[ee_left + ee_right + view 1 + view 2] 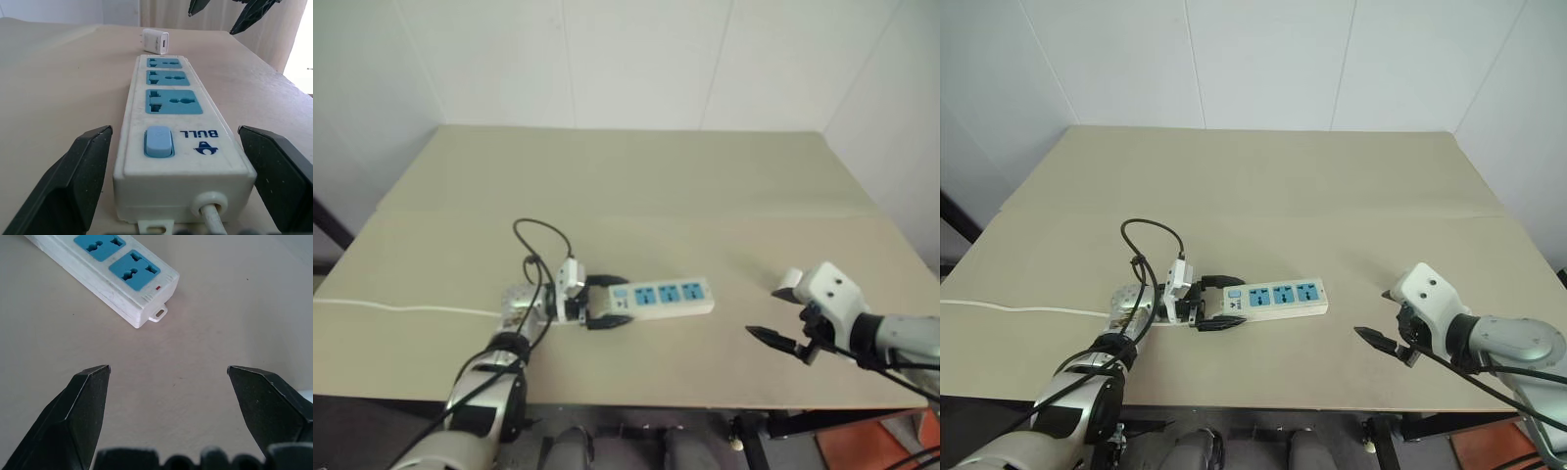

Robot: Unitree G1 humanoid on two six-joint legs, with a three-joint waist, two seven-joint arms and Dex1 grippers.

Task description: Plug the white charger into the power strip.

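The long white plastic power strip with blue sockets (661,296) lies near the table's (636,176) front edge between the left pincer's (176,191) wide fingers, the small white charger block (156,41) beyond its far end, awaiting the wide, empty right pincer (1378,345).
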